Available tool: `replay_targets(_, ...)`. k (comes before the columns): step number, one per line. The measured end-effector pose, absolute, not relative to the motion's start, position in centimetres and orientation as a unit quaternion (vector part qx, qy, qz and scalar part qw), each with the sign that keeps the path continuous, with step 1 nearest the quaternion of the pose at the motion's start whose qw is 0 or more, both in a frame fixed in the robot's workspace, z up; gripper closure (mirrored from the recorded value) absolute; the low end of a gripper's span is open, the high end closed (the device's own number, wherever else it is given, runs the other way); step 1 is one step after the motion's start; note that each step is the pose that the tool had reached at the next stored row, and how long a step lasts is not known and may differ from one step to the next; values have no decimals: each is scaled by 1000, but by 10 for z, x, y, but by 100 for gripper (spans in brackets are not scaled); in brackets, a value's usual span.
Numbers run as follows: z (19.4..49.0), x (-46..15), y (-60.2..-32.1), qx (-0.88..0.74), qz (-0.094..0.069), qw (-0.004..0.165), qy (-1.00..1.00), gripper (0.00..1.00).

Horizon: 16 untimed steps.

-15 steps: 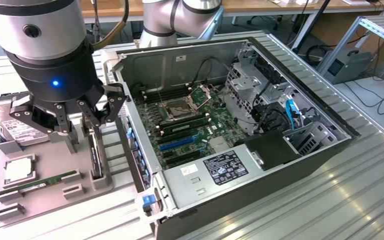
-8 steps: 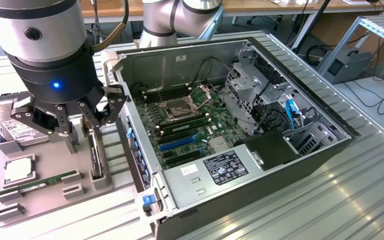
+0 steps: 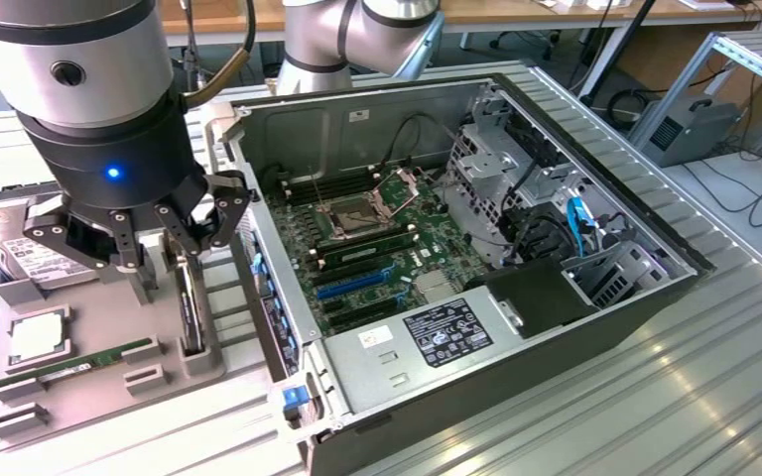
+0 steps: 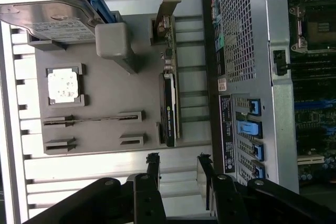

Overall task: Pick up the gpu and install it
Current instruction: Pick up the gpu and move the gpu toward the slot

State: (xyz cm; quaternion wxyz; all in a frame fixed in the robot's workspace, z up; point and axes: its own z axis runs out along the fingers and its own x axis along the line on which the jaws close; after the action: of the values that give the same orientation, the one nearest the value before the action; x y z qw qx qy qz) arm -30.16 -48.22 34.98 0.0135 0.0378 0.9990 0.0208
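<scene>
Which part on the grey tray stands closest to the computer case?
The gpu, on its edge in the slot beside the case, in line with the open gripper. The hard drive, processor and RAM stick sit farther away.

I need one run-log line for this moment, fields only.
gripper: open, holds nothing, over gpu | gpu: upright on edge in grey holder, beside open case | install: not yet done

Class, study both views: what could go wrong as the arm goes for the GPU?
The gpu stands on edge in the grey tray; the open fingers, descending off line, might tip it. The computer case wall stands close beside the card, so a finger might strike it.
</scene>
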Motion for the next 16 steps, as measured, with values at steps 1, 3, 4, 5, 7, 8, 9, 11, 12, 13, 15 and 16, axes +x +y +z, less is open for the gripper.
replay_targets(1, 350, -302, -482, 38, 21, 13, 999, 58)
replay_targets(3, 349, -302, -482, 38, 21, 14, 999, 58)
replay_targets(4, 349, -302, -482, 38, 21, 14, 999, 58)
replay_targets(5, 348, -302, -482, 38, 21, 14, 999, 58)
replay_targets(7, 348, -302, -482, 38, 21, 14, 999, 58)
replay_targets(8, 348, -302, -482, 38, 21, 14, 999, 58)
replay_targets(9, 347, -302, -482, 38, 21, 14, 999, 58)
replay_targets(11, 347, -302, -482, 38, 21, 14, 999, 58)
replay_targets(12, 347, -302, -482, 38, 21, 14, 999, 58)
replay_targets(13, 346, -302, -482, 38, 21, 14, 999, 58)
replay_targets(15, 346, -302, -482, 38, 21, 14, 999, 58)
replay_targets(16, 346, -302, -482, 38, 21, 14, 999, 58)
